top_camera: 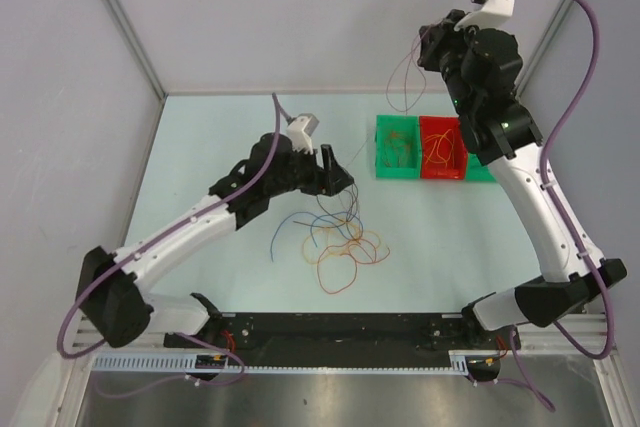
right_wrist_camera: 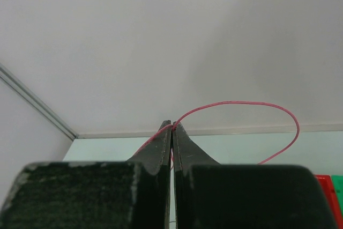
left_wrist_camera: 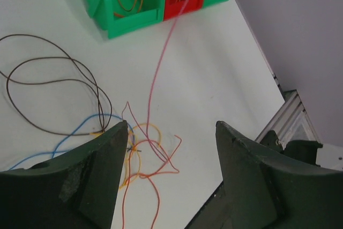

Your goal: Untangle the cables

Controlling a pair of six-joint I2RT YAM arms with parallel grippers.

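A tangle of thin, flexible wires [top_camera: 338,239] in orange, red, blue and dark brown lies in loose loops on the pale, smooth counter [top_camera: 450,247], near the middle and just below my left tool [top_camera: 340,175]. From the left wrist camera, a dark brown wire [left_wrist_camera: 53,87] spreads in wide flat ovals to one side of the knot, and a blue wire [left_wrist_camera: 69,135] curves under them.

At the far side stand open plastic bins in a touching row. There is a green bin [top_camera: 381,152] and a red bin [top_camera: 424,152], each with a few thin wires inside. Plain grey-white walls [top_camera: 300,17] with metal corner strips close in the workspace.

The left tool's dark, matte jaws stand wide apart above the tangle with nothing between them. My right tool [right_wrist_camera: 172,126] is raised high over the bins. Its jaws are pressed together, pinching a pinkish-red wire [right_wrist_camera: 241,103] that arches out from the tips in a springy loop. That wire slopes down to the tangle on the counter.
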